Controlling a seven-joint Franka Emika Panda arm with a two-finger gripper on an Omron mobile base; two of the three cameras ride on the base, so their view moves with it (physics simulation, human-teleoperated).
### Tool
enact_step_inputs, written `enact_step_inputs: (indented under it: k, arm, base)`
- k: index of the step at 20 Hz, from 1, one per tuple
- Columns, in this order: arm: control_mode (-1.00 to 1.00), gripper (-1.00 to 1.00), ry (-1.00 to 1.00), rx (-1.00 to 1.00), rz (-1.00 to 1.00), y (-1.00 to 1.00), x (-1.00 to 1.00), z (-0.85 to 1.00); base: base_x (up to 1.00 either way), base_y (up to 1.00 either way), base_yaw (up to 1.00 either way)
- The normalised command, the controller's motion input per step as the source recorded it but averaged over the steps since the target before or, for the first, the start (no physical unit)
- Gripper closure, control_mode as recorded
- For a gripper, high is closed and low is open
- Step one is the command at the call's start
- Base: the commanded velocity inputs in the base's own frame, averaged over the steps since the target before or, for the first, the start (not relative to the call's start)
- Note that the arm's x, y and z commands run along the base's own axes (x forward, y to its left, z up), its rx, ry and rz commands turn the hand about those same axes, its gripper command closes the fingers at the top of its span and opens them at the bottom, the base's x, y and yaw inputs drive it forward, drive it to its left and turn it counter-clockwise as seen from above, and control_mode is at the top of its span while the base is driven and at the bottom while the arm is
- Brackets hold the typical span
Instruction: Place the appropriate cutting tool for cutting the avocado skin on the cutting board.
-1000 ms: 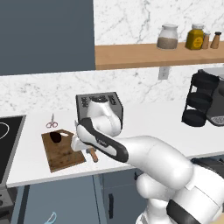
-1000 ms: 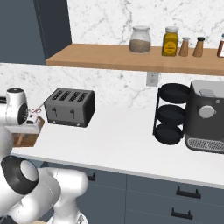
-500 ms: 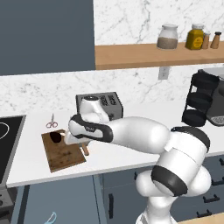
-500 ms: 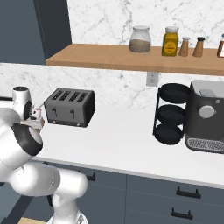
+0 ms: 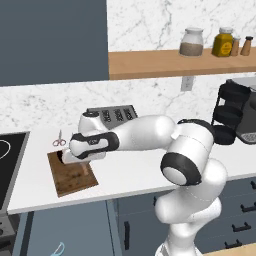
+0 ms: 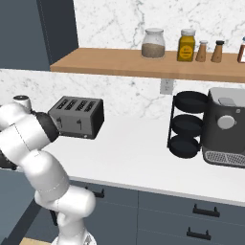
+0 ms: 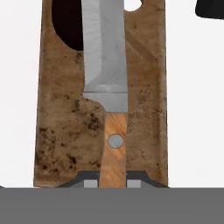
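— What has moved?
— The arm has swung further left, stretching low over the board [image 5: 72, 175].
— And the tool [image 7: 112, 183]?
— Its fingers are closed on the knife [image 7: 109, 87] handle; the blade reaches ahead over the board, the avocado [image 7: 68, 26] just beside it.

No legible text, label, brand, number or sign anywhere in view
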Motion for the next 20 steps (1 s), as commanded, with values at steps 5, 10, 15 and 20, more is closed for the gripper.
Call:
enact_step_inputs:
  k: [5,10,15,20]
  arm:
    - [-1.00,1.00,0.00,0.00,-0.04,0.29,0.18,-0.17]
    - [-1.00,1.00,0.00,0.00,-0.03,0.22,0.00,-0.24]
    - [-1.00,1.00,0.00,0.00,-0.04,0.08,0.00,-0.29]
    - [-1.00,1.00,0.00,0.00,-0.04,0.00,0.00,-0.32]
  base:
    - [0.00,0.00,0.00]
    - [0.00,0.00,0.00]
    - [0.00,0.00,0.00]
    - [0.00,0.00,0.00]
